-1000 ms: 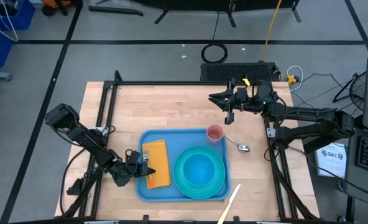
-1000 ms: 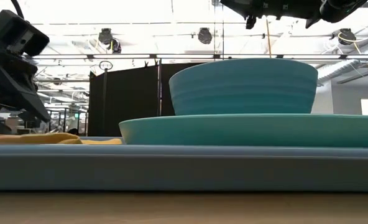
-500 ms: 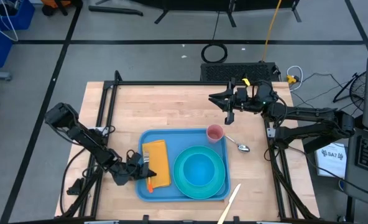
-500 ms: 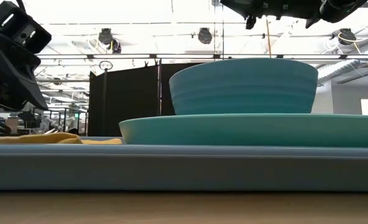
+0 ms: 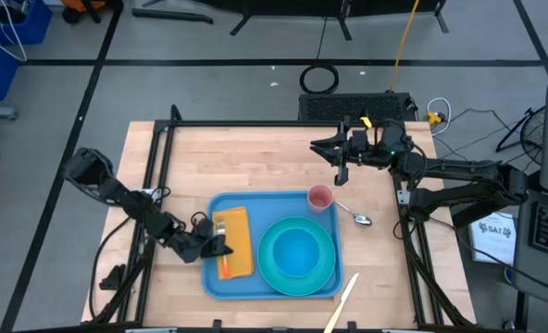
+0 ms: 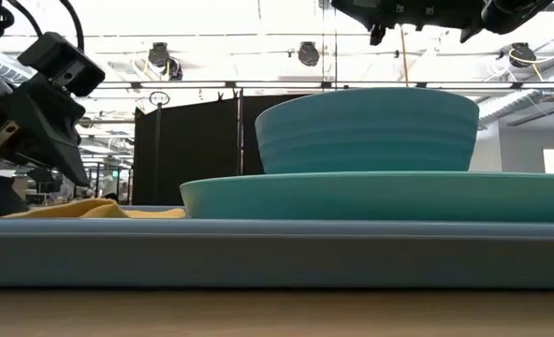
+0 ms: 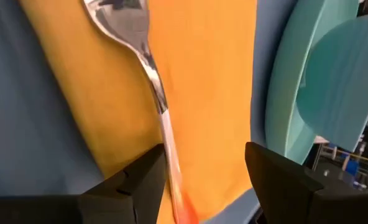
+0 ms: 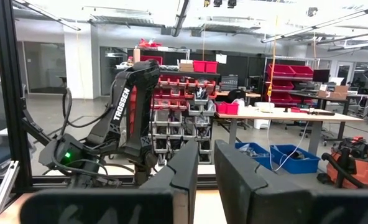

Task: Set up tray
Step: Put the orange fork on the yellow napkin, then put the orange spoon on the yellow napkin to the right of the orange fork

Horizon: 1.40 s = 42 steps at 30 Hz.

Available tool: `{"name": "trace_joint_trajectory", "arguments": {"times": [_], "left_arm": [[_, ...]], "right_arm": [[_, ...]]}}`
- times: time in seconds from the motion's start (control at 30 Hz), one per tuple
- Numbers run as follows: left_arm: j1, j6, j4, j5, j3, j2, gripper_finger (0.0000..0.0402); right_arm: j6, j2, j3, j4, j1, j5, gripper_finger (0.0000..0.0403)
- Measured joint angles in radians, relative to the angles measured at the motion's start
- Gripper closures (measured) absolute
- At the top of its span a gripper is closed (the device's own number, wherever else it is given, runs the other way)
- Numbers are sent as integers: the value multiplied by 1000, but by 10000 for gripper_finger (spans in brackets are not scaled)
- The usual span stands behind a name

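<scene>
Hovering over the napkin (image 5: 234, 242) at the tray's (image 5: 220, 281) nine o'clock side, the left gripper (image 5: 215, 246) spreads its fingers around a fork (image 7: 148, 62) lying there. Plate (image 5: 325, 273), bowl (image 5: 295, 250) and cup (image 5: 320, 198) are placed; the spoon (image 5: 356, 216) waits on the table (image 5: 255, 157). Right gripper (image 5: 334, 148), nearly clenched, idles at one o'clock. "TROSSEN" marks the left arm (image 8: 122, 104).

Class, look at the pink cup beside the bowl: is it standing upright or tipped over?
Upright. In the high view the pink cup shows a full round rim facing up, standing in the tray's far right corner.
</scene>
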Motion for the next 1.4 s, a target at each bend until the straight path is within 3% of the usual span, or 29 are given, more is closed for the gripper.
{"name": "trace_joint_trajectory", "arguments": {"times": [0.17,0.57,0.87,1.0,1.13,1.27,1.4], "left_arm": [[20,14,7,88,1,-2,185],[21,68,-20,95,2,-21,187],[-3,225,-177,-48,4,-239,183],[-25,534,-238,-153,4,-381,181],[-26,987,-200,-290,4,-515,183],[-25,1466,-132,-365,4,-650,178],[-11,1811,-72,-397,4,-778,178]], "right_arm": [[0,0,0,-8,0,0,360],[-4,0,0,-17,0,1,360],[-5,0,0,-38,0,1,360],[-28,-33,1,-167,-6,4,360],[-7,-136,1,-393,-33,5,360],[91,-266,1,-635,-35,5,360],[251,-384,1,-884,-34,52,360]]}}
